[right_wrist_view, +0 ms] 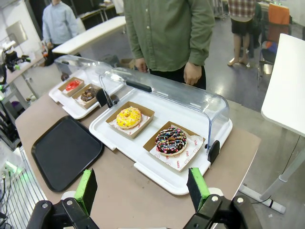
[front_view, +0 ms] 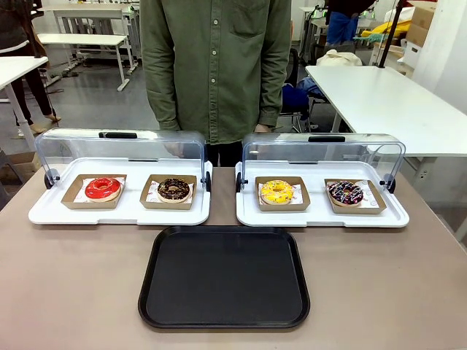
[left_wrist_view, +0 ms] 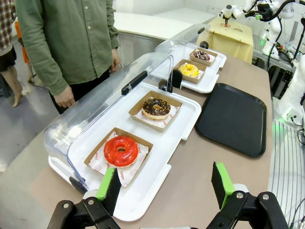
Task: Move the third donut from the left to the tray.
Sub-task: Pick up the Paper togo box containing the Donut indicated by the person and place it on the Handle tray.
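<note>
Sitting flat with its hole facing up, the third donut [front_view: 277, 192] rests in its cardboard holder [front_view: 300, 202] on the left half of the right-hand white display tray [front_view: 321, 219]. Being round, it has no long axis. The tray [front_view: 225, 277] lies nearer, mid-table, apart from it. The left gripper [left_wrist_view: 166, 183] and the right gripper [right_wrist_view: 142, 185] hang with fingers spread wide, holding nothing.

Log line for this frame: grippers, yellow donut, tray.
left gripper: open | right gripper: open | yellow donut: in holder, right white tray | black tray: no donut yet
</note>
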Robot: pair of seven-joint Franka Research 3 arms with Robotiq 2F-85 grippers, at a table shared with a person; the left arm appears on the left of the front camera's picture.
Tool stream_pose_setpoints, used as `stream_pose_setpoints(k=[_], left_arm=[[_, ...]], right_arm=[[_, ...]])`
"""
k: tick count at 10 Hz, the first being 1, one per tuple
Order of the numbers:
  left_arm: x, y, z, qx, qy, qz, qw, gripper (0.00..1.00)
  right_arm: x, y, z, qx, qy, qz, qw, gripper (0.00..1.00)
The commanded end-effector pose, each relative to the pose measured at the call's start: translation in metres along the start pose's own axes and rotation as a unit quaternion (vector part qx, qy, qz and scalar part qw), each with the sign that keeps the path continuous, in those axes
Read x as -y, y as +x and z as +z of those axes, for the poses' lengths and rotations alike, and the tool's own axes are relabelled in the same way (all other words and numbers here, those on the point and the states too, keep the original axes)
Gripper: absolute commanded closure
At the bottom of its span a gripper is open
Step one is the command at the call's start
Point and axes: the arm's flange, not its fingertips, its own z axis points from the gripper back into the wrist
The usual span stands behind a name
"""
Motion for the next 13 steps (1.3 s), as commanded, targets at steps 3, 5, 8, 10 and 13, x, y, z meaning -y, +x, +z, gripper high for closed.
stream_pose_setpoints(k=[3,5,8,10,13], left_arm=[[0.0008,-0.0004,0.0002,0.002,-0.005,-0.003,1.0,0.0],[0.0008,-0.0004,0.0002,0.002,-0.005,-0.003,1.0,0.0],[0.0008,-0.0004,0.0002,0.002,-0.005,-0.003,1.0,0.0],[0.0008,-0.0004,0.0002,0.002,-0.005,-0.003,1.0,0.0],[0.0008,-0.0004,0.0002,0.002,-0.005,-0.003,1.0,0.0]], right_arm=[[0.0021,0.0025,-0.0009,0.015,0.001,0.012,1.0,0.0],[0.0021,0.0025,-0.0009,0.015,0.001,0.012,1.0,0.0],[0.0021,0.0025,-0.0009,0.015,0.001,0.012,1.0,0.0],[0.0021,0.0025,-0.0009,0.015,0.001,0.012,1.0,0.0],[0.0021,0.0025,-0.0009,0.015,0.001,0.012,1.0,0.0]])
